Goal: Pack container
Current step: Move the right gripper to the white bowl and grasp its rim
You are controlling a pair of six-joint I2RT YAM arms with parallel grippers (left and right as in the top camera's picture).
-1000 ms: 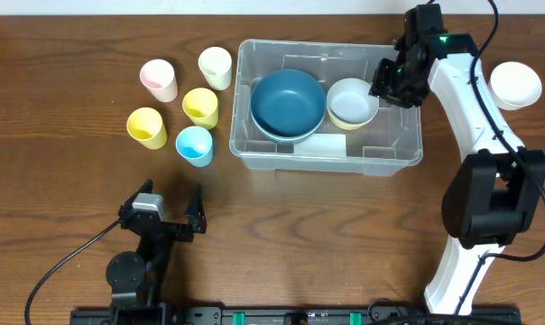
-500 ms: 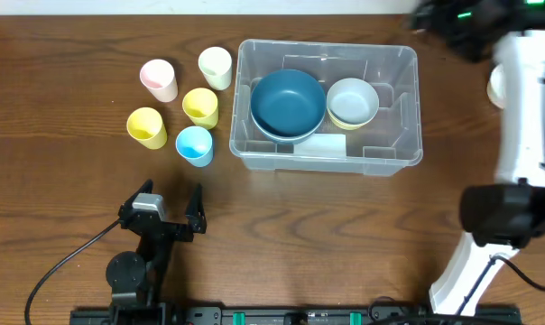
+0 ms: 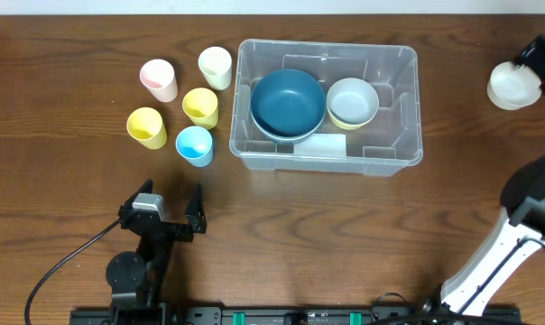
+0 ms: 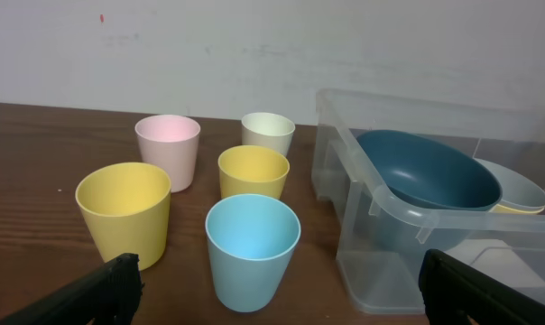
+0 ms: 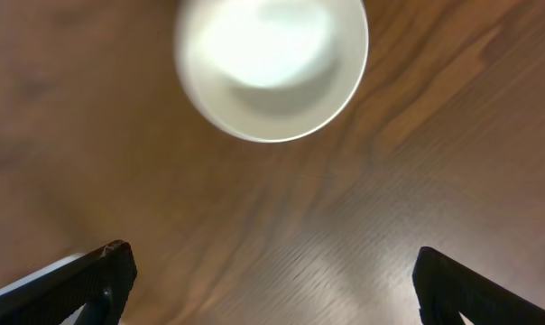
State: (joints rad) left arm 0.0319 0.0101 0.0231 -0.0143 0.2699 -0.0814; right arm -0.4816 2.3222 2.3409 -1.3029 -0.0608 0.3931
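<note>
The wooden table [image 3: 345, 235] carries everything. The container [image 3: 408, 108] stands toward the far edge, a little right of the middle, and is clear enough to show its contents. In its left half sits a dark blue bowl [image 3: 289, 102]. Just to the right of that bowl is a smaller pale bowl [image 3: 352, 99], which seems to be nested in a yellow one, since only a yellow rim shows beneath it. A flat white piece [image 3: 319, 144] lies by the near wall of the container, and what it is cannot be told.

A white bowl [image 3: 513, 86] stands alone near the far right corner, well apart from the container. The right end effector [image 5: 272, 289] hangs above it, released, with its fingers spread wide and nothing between them.

Five cups are grouped to the left of the container: a pink cup [image 3: 158, 78], a cream cup [image 3: 215, 67], a yellow cup [image 3: 200, 106], a second yellow cup [image 3: 147, 126] and a light blue cup [image 3: 195, 144].

The left end effector [image 3: 164, 215] sits near the front edge, left of centre. It is released and empty, and it faces the cups.
</note>
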